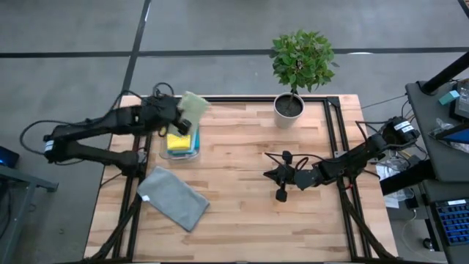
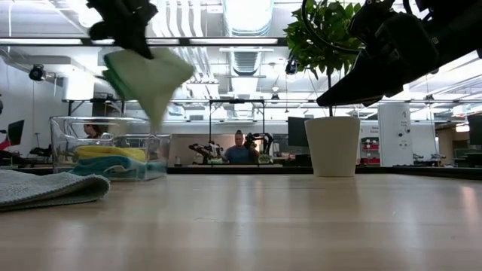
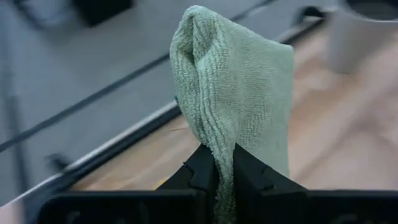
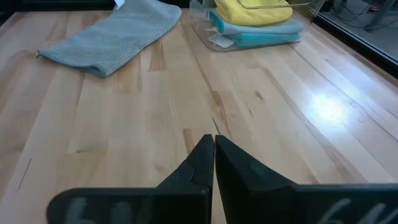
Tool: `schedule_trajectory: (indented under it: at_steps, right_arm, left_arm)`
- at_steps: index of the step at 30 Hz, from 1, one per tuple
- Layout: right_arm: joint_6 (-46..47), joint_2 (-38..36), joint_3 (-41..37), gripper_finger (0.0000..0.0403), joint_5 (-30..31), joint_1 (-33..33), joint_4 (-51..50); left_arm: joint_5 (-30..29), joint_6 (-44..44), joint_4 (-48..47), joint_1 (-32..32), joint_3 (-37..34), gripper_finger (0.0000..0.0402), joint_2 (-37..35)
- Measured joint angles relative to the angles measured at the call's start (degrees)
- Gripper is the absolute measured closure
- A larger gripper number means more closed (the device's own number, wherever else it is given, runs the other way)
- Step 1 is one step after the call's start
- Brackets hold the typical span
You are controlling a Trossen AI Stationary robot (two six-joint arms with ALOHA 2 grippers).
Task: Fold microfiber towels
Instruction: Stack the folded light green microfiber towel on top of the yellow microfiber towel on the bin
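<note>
Wooden tabletop [image 1: 242,191] carries the work, a butcher-block surface with an open workshop beyond it. Nearest the front edge, toward the front-left corner, the grey towel [image 1: 174,198] lies flat and loosely doubled, apart from everything else. My right gripper [image 1: 282,176] waits low over the right half of the table, well clear of any cloth, its fingers pressed together on nothing.

Farther back, along the left edge, the clear bin [image 1: 181,144] holds the yellow towel [image 1: 179,141] stacked on the teal towel [image 4: 261,38]; a paler layer shows between them in the right wrist view, and I cannot tell its colour for certain.

Just above the bin, near the back-left corner, my left gripper [image 3: 225,163] pinches the olive green towel [image 3: 239,87] at one gathered edge. The cloth hangs free in soft vertical folds, clear of the bin and the table.

Handling, by judgement: these towels are light, limp and napped, so they drape and bunch rather than hold shape, and the pile should resist slipping. Take hold at a corner or hem, not mid-panel. Spread the cloth flat on open tabletop before creasing.

At the back edge stands a potted plant [image 1: 293,70].
</note>
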Motion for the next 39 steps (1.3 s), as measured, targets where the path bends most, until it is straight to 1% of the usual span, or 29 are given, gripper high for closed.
schedule_trajectory:
  at_steps: [3,6,9,11,15,18,20,25,26,31,36,39]
  right_arm:
    - [-0.03,0.0,0.0,0.0394,0.01,0.0,-0.05]
    - [-0.06,0.0,0.0,0.0394,0.01,0.0,-0.17]
    - [-0.1,0.0,0.0,0.0394,0.01,0.0,-0.19]
    - [-0.1,0.0,0.0,0.0394,0.01,0.0,-0.2]
    - [-0.1,0.0,-0.03,0.0394,0.01,0.0,-0.42]
    - [-0.1,0.0,-0.04,0.0394,0.01,0.0,-0.48]
    - [-0.1,0.0,-0.04,0.0394,-0.05,0.0,-0.5]
    - [-0.83,0.0,-0.04,0.0394,-0.23,0.0,-0.5]
    - [-0.86,0.0,-0.04,0.0394,-0.23,0.0,-0.48]
    - [-0.89,0.0,-0.04,0.0394,-0.27,0.11,-0.48]
    - [-3.84,-0.02,-0.04,0.0394,-1.3,0.28,-0.76]
    - [-3.15,-0.02,-0.04,0.0394,-1.32,0.39,-0.79]
  left_arm:
    - [-3.2,-0.21,-3.55,3.2,0.0,0.0389,-2.14]
    - [-3.75,-0.2,-5.61,5.96,-0.05,0.0389,-2.79]
    - [-3.52,-2.21,-6.41,7.39,-1.13,0.0389,-1.95]
    - [-1.92,-4.43,-6.18,7.48,-2.65,0.0389,-0.7]
    - [-0.56,-11.66,-6.13,7.45,-7.12,0.0389,2.79]
    - [2.23,-17.46,-4.99,7.49,-10.5,0.0389,4.87]
    - [3.96,-19.95,-2.37,7.39,-12.13,0.0389,5.76]
    - [4.65,-22.88,5.8,8.41,-15.19,0.0389,6.26]
    - [5.1,-23.88,6.88,9.03,-15.89,0.0389,6.07]
    - [6.65,-29.73,6.58,10.92,-18.56,0.0389,4.37]
    - [6.35,-31.68,5.87,13.05,-19.96,0.0389,-0.27]
    - [8.19,-33.99,6.13,15.35,-21.33,0.0389,-3.39]
